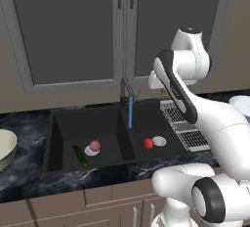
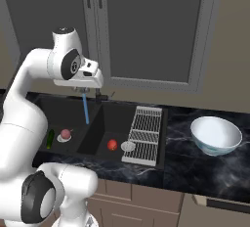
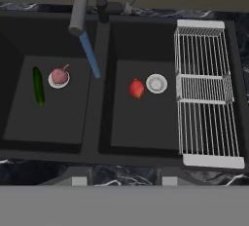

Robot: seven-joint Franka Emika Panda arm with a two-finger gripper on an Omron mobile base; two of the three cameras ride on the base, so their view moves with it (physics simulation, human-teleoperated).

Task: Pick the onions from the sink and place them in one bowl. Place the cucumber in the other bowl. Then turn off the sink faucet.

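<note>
The black double sink (image 3: 95,122) lies below my gripper (image 3: 124,181), which hangs high over the faucet, open and holding nothing. In the left basin a pinkish-red onion (image 3: 59,75) rests on the drain, and the dark green cucumber (image 3: 38,85) lies just left of it. The red-orange onion (image 3: 136,88) sits in the right basin beside the silver drain (image 3: 156,83). Blue water (image 3: 90,54) runs from the faucet spout (image 3: 79,6). The cream bowl (image 1: 5,147) is on the counter left of the sink. The white-bluish bowl (image 2: 216,135) stands on the counter to the right.
A white wire dish rack (image 3: 206,93) covers the right end of the sink. The faucet base and handle (image 3: 119,7) stand behind the centre divider. A grey-framed window rises behind the dark marble counter (image 2: 185,167).
</note>
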